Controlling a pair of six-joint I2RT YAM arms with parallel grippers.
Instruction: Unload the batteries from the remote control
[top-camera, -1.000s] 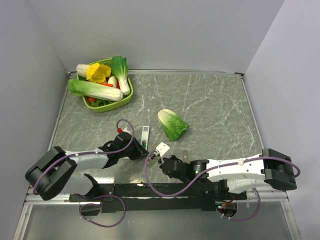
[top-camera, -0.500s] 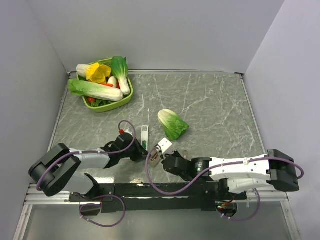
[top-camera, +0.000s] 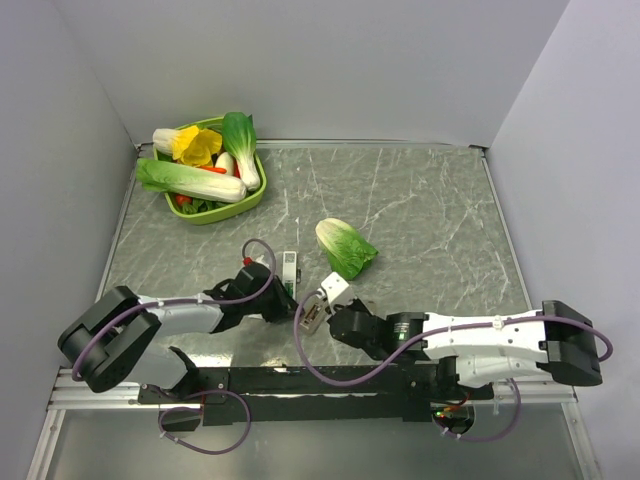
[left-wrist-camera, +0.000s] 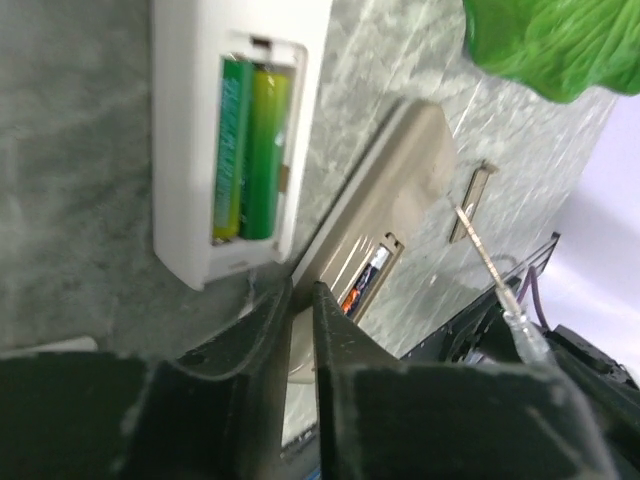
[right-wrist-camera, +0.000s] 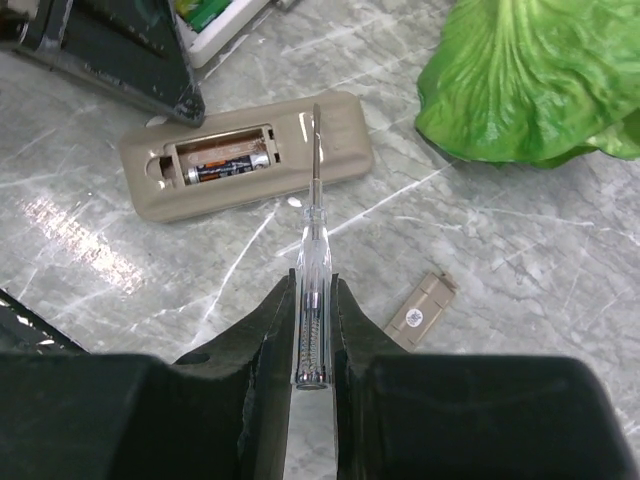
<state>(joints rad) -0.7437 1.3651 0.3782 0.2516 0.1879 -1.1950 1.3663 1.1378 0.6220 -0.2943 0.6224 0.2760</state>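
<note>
Right hand: closed on the clear handle of a screwdriver, shaft pointing away from the wrist. The tip lies over the back of the beige remote, just right of its open compartment; whether it touches cannot be told. One dark battery with an orange band sits in that compartment. A small beige cover lies apart on the tabletop, on the side of the screwdriver opposite the compartment.

Left hand: jaws narrow, a slit between the fingers, nothing seen in it. The tips stand at the near end of the white remote, at the seam between it and the beige remote. The white remote lies back up, compartment open, two green batteries seated side by side.

Both remotes lie side by side toward the tabletop's near edge, left of the middle. A cabbage lies just beyond them, near the middle. A green basket of vegetables stands in the far left corner.
</note>
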